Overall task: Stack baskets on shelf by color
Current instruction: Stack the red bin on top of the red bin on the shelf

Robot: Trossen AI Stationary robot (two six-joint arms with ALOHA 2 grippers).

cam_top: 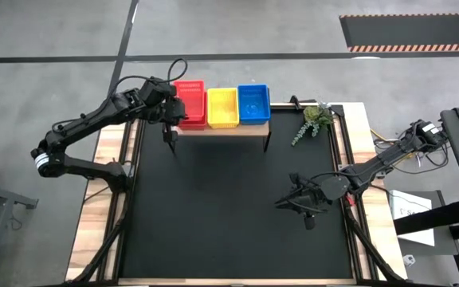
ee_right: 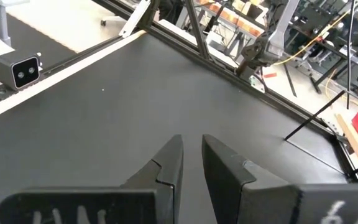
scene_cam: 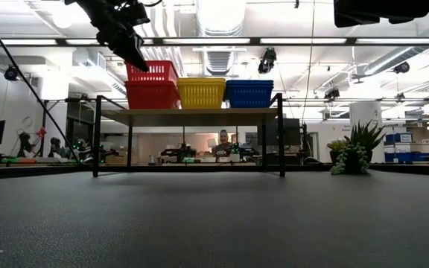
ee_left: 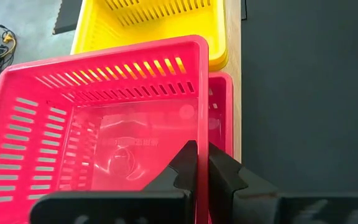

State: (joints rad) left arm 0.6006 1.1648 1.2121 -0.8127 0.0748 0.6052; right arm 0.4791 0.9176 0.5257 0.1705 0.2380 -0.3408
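The black table [cam_top: 229, 215] under me is the biggest thing here, with pale wood strips along its left and right edges. At its far edge stands the shelf [scene_cam: 192, 114], a light plank on thin black legs, holding three lots of baskets in a row: red at the left end, yellow [cam_top: 222, 107] in the middle, blue [cam_top: 253, 103] at the right. The yellow and blue ones touch side by side. From table height the red lot stands taller than the other two.

My left arm reaches over the shelf's left end. My left gripper [ee_left: 202, 163] is clamped on the near wall of the top red basket [ee_left: 98, 124], one finger inside, one outside. That basket sits tilted and skewed on the red basket below [ee_left: 221, 106], whose corner pokes out beside it, just next to the yellow one. The held basket has nothing in it; I cannot see into the others well enough to say.

My right gripper [ee_right: 191, 163] hangs high over the table's right half, well apart from the shelf, fingers slightly apart with nothing between them.

A small potted plant [cam_top: 315, 121] stands by the shelf's right end. A small grey camera box [ee_right: 18, 68] sits on the wooden table edge.
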